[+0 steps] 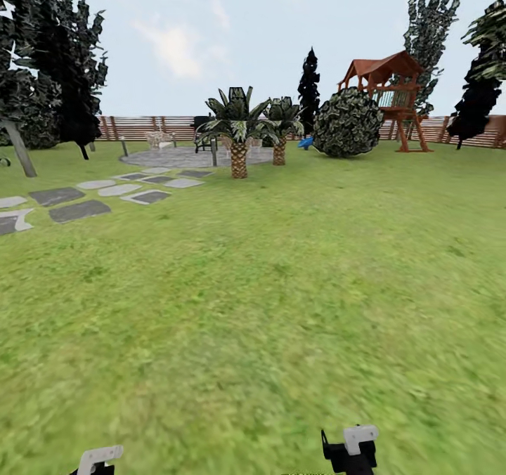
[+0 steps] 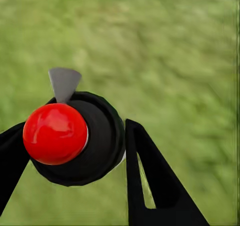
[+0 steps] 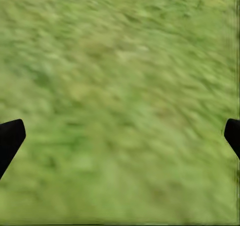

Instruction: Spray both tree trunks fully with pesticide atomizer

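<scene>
While two palms point(image 1: 237, 132) stand far across the lawn point(image 1: 281, 285), my left claw point(image 2: 75, 146) grips the one atomizer point(image 2: 80, 138). Its long axis runs along my fingers, red cap point(image 2: 55, 134) toward the camera, grey trigger point(image 2: 64, 83) out sideways. My right claw point(image 3: 120, 136) is spread wide over grass.

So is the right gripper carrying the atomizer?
No: the right gripper has its fingers spread wide over bare grass; the atomizer sits between the left gripper fingers.

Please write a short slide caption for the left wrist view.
Left gripper holding the atomizer, red cap toward the camera, over blurred grass.
</scene>
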`<state>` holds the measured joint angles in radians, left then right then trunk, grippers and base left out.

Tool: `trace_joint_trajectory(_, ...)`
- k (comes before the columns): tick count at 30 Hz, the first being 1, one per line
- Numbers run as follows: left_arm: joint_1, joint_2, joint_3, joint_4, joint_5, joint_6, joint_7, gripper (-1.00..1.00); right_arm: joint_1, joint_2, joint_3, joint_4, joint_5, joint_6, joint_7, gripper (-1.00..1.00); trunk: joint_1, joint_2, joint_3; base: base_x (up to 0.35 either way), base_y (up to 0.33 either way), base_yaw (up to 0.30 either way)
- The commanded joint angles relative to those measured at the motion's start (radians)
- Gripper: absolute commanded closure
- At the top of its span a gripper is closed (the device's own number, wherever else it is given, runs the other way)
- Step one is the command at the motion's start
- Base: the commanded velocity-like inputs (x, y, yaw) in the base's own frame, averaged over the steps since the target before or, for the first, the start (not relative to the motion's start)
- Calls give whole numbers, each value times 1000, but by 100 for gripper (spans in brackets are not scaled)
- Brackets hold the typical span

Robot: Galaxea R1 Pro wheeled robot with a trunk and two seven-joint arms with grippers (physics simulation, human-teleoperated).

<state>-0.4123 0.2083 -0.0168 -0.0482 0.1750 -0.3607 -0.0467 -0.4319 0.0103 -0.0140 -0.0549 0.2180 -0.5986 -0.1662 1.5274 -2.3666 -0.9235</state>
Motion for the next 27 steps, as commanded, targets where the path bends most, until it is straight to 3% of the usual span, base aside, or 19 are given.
trace_joint_trajectory(1,-1,0,-2,1,9,-3,-5,100,-1,0,-2,1,11,-1,-9,-100,0,0,-1,0,0,-272)
trace_joint_trajectory(27,0,0,-3,1,9,-3,-5,100,-1,1,-2,1,11,-1,-9,-100,0,0,-1,0,0,-272)
